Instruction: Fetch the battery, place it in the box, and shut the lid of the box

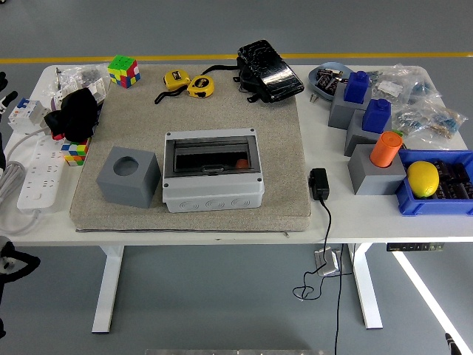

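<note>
The grey plastic box point(213, 171) stands in the middle of the beige mat point(281, 133). Its dark tinted lid point(212, 155) lies flat over the opening. Through the lid a small orange object point(242, 163) shows inside at the right. Dark battery-like cells point(452, 181) lie in the blue bin point(418, 203) at the right edge. A black part of my left arm point(15, 261) shows at the lower left edge, below the table and far from the box. My right arm is out of the picture.
A grey cube with a round hole point(128, 175) sits left of the box. A power strip point(41, 171), puzzle cubes point(123, 71), tape measures point(188, 83), a black pouch point(269, 71), grey blocks with blue and orange caps point(377, 159), a yellow lemon point(423, 178) and a black adapter point(319, 183) surround the mat.
</note>
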`<state>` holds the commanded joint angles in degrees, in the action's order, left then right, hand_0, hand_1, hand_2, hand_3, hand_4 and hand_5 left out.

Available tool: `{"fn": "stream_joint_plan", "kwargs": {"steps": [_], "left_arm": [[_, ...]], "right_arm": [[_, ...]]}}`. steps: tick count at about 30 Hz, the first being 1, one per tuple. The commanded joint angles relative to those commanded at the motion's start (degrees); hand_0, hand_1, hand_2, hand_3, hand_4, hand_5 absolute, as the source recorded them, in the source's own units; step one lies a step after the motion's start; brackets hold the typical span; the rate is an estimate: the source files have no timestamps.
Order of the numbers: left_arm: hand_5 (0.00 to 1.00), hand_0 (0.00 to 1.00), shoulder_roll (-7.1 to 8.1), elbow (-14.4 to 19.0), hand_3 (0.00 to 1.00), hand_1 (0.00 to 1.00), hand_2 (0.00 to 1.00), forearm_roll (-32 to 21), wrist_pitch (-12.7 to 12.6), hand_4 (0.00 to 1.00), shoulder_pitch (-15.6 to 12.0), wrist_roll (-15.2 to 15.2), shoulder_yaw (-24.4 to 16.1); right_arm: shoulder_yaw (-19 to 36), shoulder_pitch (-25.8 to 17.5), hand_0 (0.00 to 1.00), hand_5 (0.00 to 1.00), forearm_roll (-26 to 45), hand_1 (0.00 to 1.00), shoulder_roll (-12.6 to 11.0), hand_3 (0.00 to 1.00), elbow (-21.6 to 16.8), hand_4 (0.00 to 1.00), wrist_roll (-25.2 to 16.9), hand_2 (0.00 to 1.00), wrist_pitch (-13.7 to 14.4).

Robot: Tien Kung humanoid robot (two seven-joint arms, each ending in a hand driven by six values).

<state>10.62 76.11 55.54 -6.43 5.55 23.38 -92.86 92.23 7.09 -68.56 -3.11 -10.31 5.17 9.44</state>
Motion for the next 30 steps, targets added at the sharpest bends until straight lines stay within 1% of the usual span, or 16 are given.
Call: {"fn": "stream_joint_plan", "kwargs": {"steps": [7,14,15,20,21,25,26,27,30], "left_arm": [[0.998,0.998,-0.01,0.08,0.998,0.998,0.998,-0.18,-0.25,0.998,0.03,0.20,-0.10],[0.998,0.998,0.05,0.25,0.998,0.998,0.998,-0.89,-1.11,0.998,0.02,0.50,-0.12],[0.984,0.716,0.05,0.27,0.731,0.715,0.631,-0.76,-1.19,0.998,0.02,0.39,-0.16],[0.984,0.716,0.09,0.29,0.731,0.715,0.631,-1.07,-2.31,0.998,0.19,0.33,0.16],[0.998,0.341,0.06,0.23,0.327,0.292,0.283,-1.09,-2.42,0.998,0.22,0.33,0.14],[0.998,0.341,0.08,0.08,0.327,0.292,0.283,-1.19,-2.94,0.998,0.30,0.30,0.05],[0.998,0.341,0.09,0.17,0.327,0.292,0.283,-1.13,-4.28,0.998,0.31,0.53,0.02],[0.844,0.073,0.09,0.19,0.068,0.035,0.083,-1.65,-5.89,0.998,0.32,1.19,0.09],[0.844,0.073,0.00,0.12,0.068,0.035,0.083,-3.08,-8.87,0.998,0.35,2.82,0.21]], "right_arm": [[-0.20,0.15,0.814,0.998,0.29,0.764,-0.03,0.792,0.00,0.998,-0.11,0.747,0.01],[0.11,0.11,0.814,0.998,0.04,0.763,-0.04,0.792,0.00,0.998,0.00,0.747,0.04],[0.12,0.11,0.813,0.998,0.05,0.763,-0.04,0.792,0.00,0.998,-0.01,0.747,0.04],[0.12,0.20,0.813,0.998,0.10,0.763,0.04,0.792,0.00,0.998,-0.08,0.747,0.00],[0.01,0.20,0.814,0.998,0.19,0.763,0.04,0.792,0.00,0.998,-0.11,0.747,-0.01],[0.16,0.22,0.814,0.998,0.13,0.763,0.03,0.792,0.00,0.998,-0.12,0.747,0.00],[0.16,0.19,0.814,0.998,0.12,0.763,0.02,0.792,0.00,0.998,-0.11,0.747,-0.01],[0.21,0.16,0.813,0.998,0.09,0.765,0.00,0.792,0.00,0.998,-0.10,0.747,0.00],[0.32,0.17,0.813,0.998,0.04,0.765,-0.02,0.792,0.00,0.998,-0.09,0.747,0.01]]}}
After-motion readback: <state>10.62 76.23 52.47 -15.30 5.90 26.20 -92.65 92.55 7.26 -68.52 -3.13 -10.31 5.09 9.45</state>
